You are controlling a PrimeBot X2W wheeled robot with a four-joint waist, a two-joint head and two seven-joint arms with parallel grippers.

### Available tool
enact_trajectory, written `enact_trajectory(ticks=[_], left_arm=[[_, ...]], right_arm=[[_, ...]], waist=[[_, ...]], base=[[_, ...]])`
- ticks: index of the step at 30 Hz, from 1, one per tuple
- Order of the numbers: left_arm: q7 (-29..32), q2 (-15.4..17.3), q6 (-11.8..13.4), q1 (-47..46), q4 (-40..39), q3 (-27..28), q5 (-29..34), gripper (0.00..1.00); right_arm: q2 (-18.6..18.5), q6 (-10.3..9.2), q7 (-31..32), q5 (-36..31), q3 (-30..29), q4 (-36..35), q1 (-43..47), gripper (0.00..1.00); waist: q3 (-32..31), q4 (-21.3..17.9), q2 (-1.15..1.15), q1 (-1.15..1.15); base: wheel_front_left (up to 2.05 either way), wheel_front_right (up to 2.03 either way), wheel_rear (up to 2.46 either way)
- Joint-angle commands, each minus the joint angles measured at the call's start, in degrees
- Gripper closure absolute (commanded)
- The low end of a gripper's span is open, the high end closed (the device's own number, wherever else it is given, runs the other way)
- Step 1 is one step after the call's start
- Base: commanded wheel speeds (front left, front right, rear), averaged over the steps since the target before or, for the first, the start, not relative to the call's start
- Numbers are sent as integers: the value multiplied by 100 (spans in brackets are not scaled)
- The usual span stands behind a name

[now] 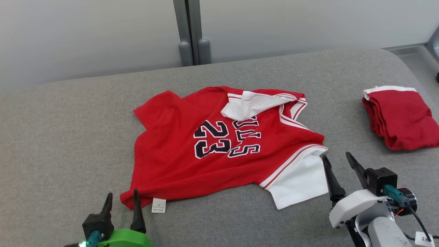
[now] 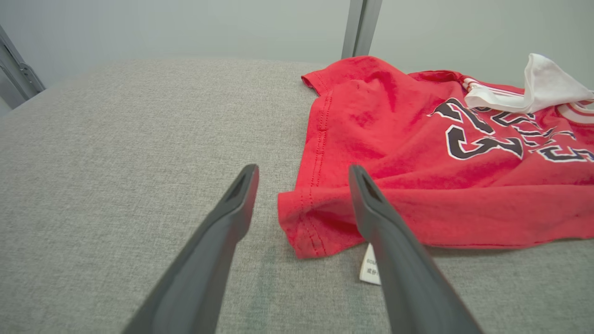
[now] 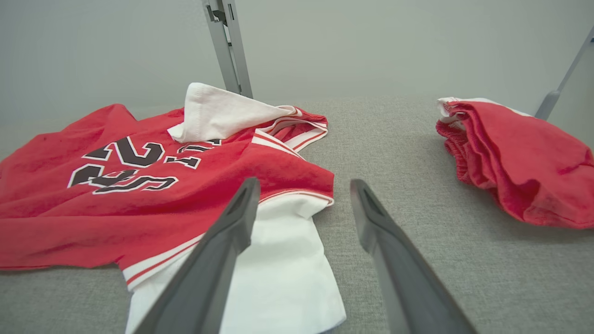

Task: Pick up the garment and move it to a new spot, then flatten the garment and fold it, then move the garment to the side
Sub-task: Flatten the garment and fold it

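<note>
The garment (image 1: 192,161), a red jersey with white sleeves, black letters and the number 23, lies spread but rumpled on the grey surface (image 1: 68,137); one white sleeve is folded over its top. Its small white label (image 1: 158,205) pokes out at the near hem. My left gripper (image 1: 122,199) stands open right at the garment's near left corner (image 2: 301,222), holding nothing. My right gripper (image 1: 337,162) is open too, just beside the white sleeve (image 3: 283,273) at the garment's right edge, with nothing between its fingers.
A thick red cloth bundle with white trim (image 1: 399,116) lies at the right end of the surface, also in the right wrist view (image 3: 515,157). A grey post (image 1: 190,34) rises behind the far edge against a pale wall. The surface's right end curves off.
</note>
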Motion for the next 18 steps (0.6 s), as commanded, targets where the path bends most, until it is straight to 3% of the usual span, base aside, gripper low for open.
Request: enact_trajectory(ticks=[1, 18], left_arm=[[3, 29, 21, 77, 14, -25, -40, 0], [3, 28, -82, -214, 383, -168, -388, 0]], right_arm=[[-20, -9, -7, -50, 1, 9, 67, 0], [-20, -9, -8, -187, -104, 263, -198, 0]], waist=[[33, -3, 0, 0], [508, 36, 0, 0]], base=[[0, 0, 0], [0, 0, 0]])
